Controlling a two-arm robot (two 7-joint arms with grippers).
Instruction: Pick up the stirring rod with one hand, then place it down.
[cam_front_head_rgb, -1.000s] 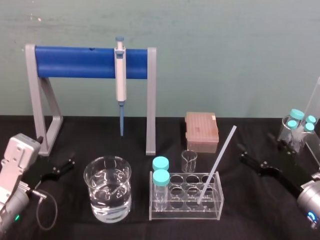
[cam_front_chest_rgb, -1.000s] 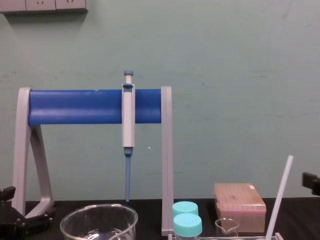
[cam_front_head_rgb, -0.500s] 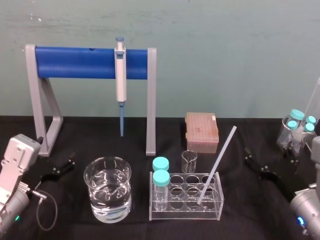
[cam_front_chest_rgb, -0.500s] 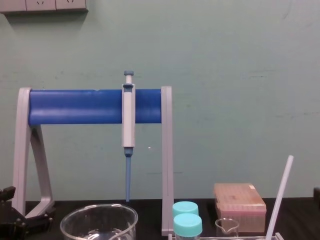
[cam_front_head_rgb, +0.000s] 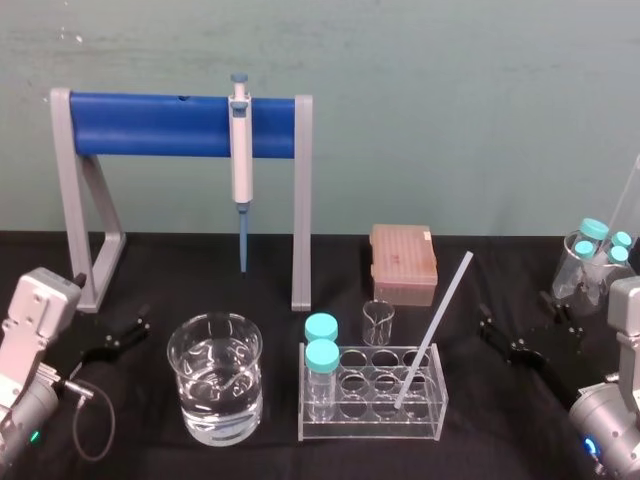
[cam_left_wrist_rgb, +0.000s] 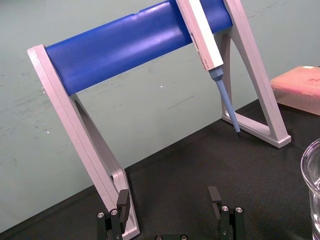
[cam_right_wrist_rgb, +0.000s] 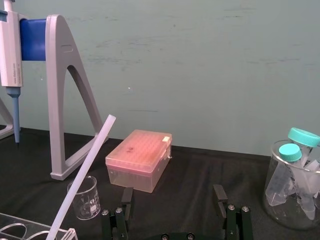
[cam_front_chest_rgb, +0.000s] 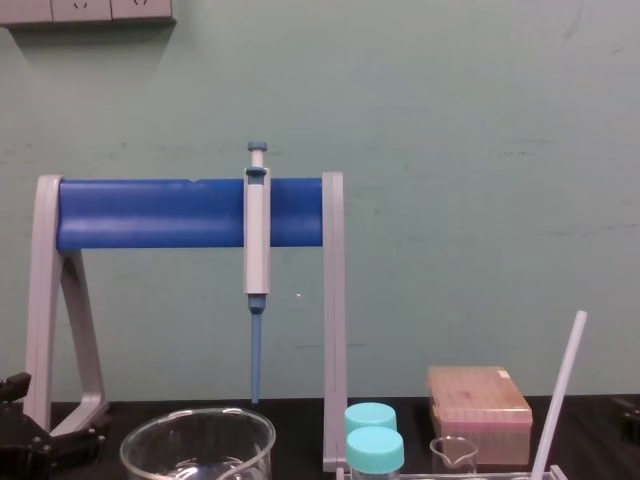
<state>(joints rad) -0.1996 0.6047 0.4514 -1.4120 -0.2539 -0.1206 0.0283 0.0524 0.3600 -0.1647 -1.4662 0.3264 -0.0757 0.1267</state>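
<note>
The stirring rod (cam_front_head_rgb: 435, 328) is a thin translucent white stick. It leans to the upper right out of a hole of the clear tube rack (cam_front_head_rgb: 370, 436). It also shows in the chest view (cam_front_chest_rgb: 560, 395) and the right wrist view (cam_right_wrist_rgb: 82, 175). My right gripper (cam_front_head_rgb: 518, 328) hovers low over the black table to the right of the rack, apart from the rod. Its jaws stand open with nothing between them (cam_right_wrist_rgb: 173, 196). My left gripper (cam_front_head_rgb: 115, 338) rests at the far left by the stand's foot, open and empty (cam_left_wrist_rgb: 169, 197).
A grey-and-blue pipette (cam_front_head_rgb: 241, 140) hangs on the blue-barred stand (cam_front_head_rgb: 150, 125) at the back left. A water beaker (cam_front_head_rgb: 215, 390) sits left of the rack, which holds two teal-capped tubes (cam_front_head_rgb: 322, 355). Behind it are a small beaker (cam_front_head_rgb: 378, 322) and a pink tip box (cam_front_head_rgb: 403, 262). A jar of tubes (cam_front_head_rgb: 590, 262) stands far right.
My right arm has shifted at the right edge: its wrist has turned slightly and the gripper sits lower in the chest view. The rod and the left arm have stayed still.
</note>
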